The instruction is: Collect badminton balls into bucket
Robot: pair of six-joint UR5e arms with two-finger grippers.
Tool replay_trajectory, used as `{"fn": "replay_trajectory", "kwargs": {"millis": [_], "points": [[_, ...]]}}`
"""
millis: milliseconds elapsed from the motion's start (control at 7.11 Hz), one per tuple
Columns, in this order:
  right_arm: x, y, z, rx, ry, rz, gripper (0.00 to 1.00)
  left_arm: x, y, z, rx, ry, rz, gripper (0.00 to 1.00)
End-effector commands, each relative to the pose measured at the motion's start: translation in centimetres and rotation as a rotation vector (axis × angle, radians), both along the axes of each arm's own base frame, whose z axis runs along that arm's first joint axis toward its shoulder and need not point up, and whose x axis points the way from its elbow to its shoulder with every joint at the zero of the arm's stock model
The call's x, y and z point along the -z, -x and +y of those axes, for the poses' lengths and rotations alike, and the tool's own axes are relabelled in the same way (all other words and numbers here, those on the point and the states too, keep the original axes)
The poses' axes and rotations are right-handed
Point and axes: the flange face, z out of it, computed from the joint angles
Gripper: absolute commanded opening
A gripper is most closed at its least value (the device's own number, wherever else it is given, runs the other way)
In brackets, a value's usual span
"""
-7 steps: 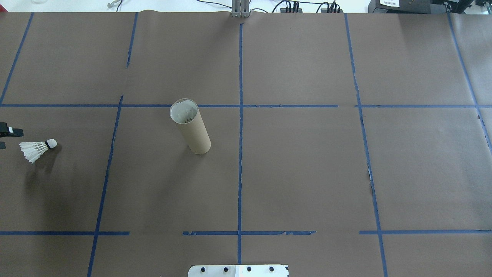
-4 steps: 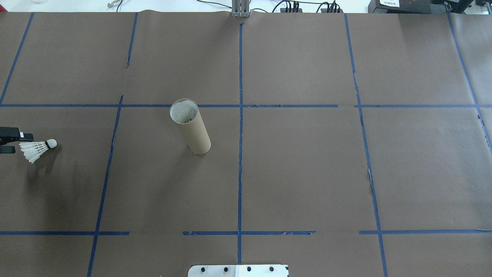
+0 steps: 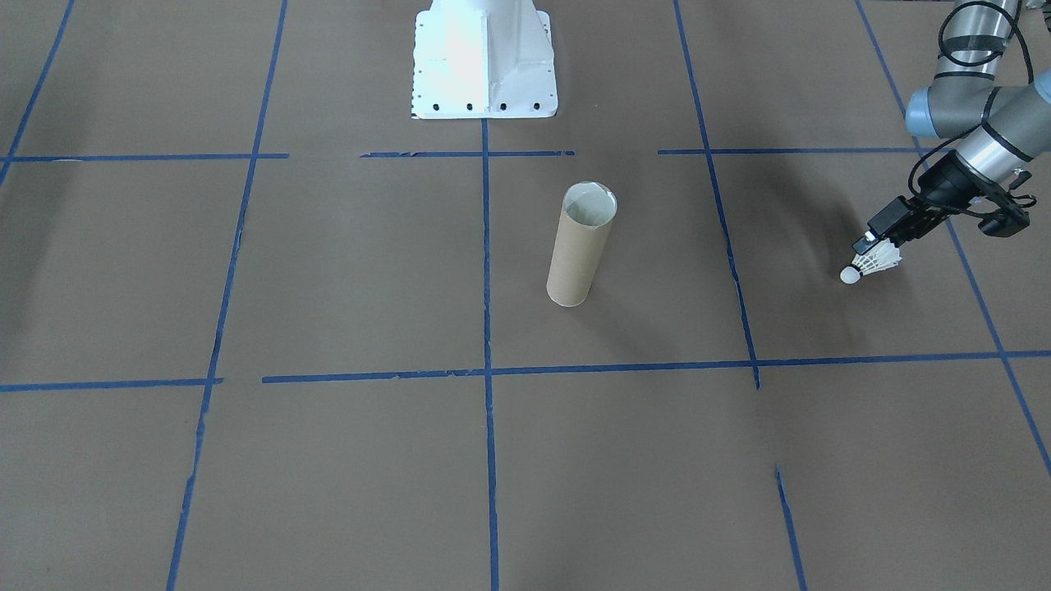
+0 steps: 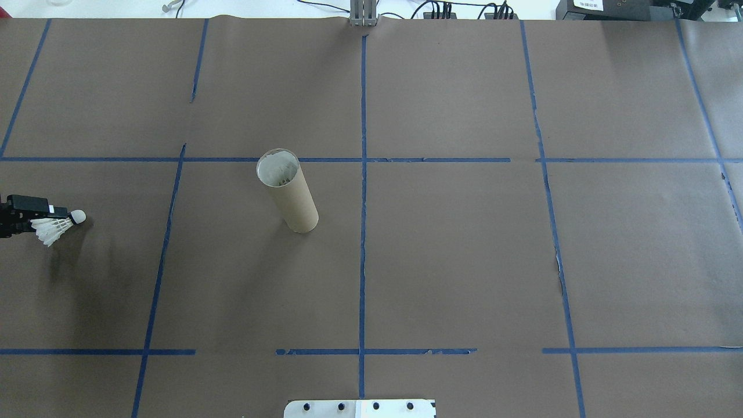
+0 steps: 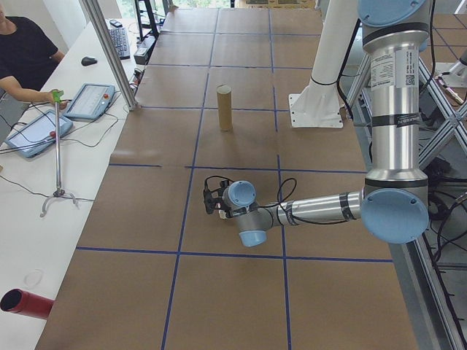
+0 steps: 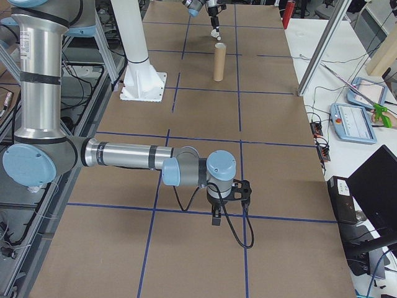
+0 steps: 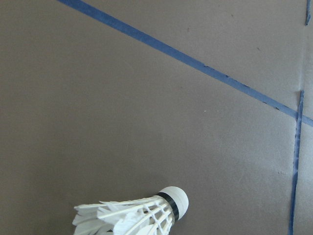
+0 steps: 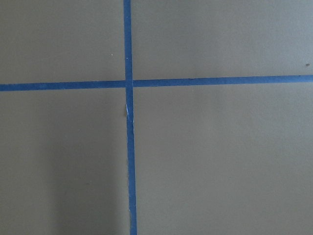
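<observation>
A white feathered shuttlecock (image 4: 57,227) lies on its side at the table's far left, with its cork tip pointing at the tube. It also fills the bottom of the left wrist view (image 7: 132,215). My left gripper (image 4: 43,220) is open, one dark finger on each side of the feather skirt, which looks unsquashed; it shows from the front too (image 3: 872,246). The brown cardboard tube (image 4: 288,194) (image 3: 579,254) stands upright well to the right of it, with a whitish inside. My right gripper (image 6: 214,217) shows only in the exterior right view, so I cannot tell its state.
The white robot base (image 3: 484,57) stands at the table's near middle. Blue tape lines cross the brown paper. The right arm (image 6: 130,155) stretches low over the table's right end. A person (image 5: 25,51) sits at a side table with tablets (image 5: 91,100).
The left gripper has slid in from the left edge toward the shuttlecock, so its fingers now flank the skirt. Shuttlecock and tube have stayed put.
</observation>
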Motion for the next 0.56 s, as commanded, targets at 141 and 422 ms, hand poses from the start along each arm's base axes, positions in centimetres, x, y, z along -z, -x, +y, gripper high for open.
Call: {"fn": "replay_trajectory", "kwargs": {"millis": [141, 422], "points": [[0.0, 0.0, 0.0, 0.000, 0.000, 0.000, 1.00, 0.1, -0.1, 0.0, -0.007, 0.000, 0.004, 0.00], [0.0, 0.0, 0.0, 0.000, 0.000, 0.000, 1.00, 3.4, -0.6, 0.9, -0.112, 0.029, 0.085, 0.00]]}}
